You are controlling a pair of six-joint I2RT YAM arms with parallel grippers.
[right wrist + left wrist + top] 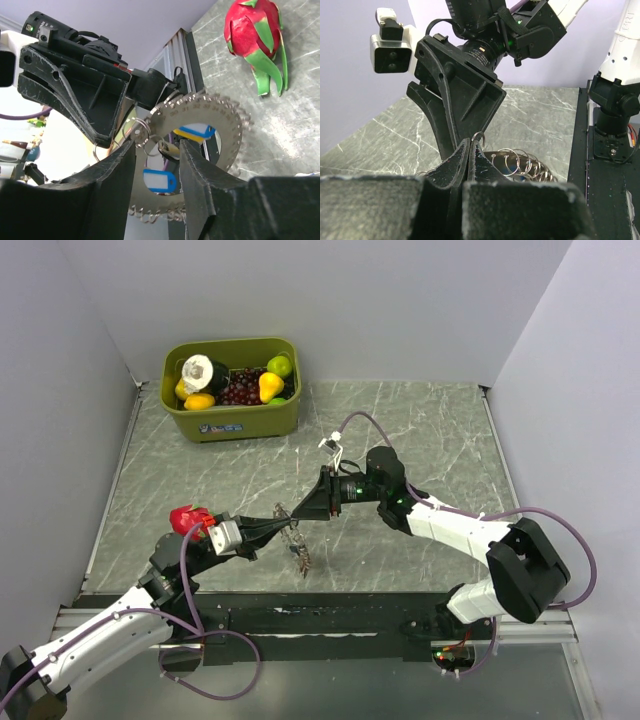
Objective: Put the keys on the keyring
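1. The left gripper (pixel 280 521) reaches in from the near left. Its fingers (pixel 452 167) are pressed together on a small wire ring of the keyring (pixel 520 160), and that ring pokes out at their tips.
2. The rest of the keyring is a grey loop strung with many small rings. It hangs from that pinch near the middle of the worktop (pixel 430 440); whether it touches the surface cannot be told.
3. The right gripper (pixel 303 510) comes in from the right, its tips meeting the left gripper's tips. Its fingers (pixel 112 175) stand apart.
4. In the right wrist view, a small ring and two blue-headed keys (pixel 159 180) show in the gap between those fingers, against the grey loop. Whether the fingers touch them cannot be told.
5. A red dragon fruit (pixel 190 519) lies on the worktop just beside the left wrist.
6. A green bin (pixel 232 426) holding fruit stands at the far left, well apart from both grippers.
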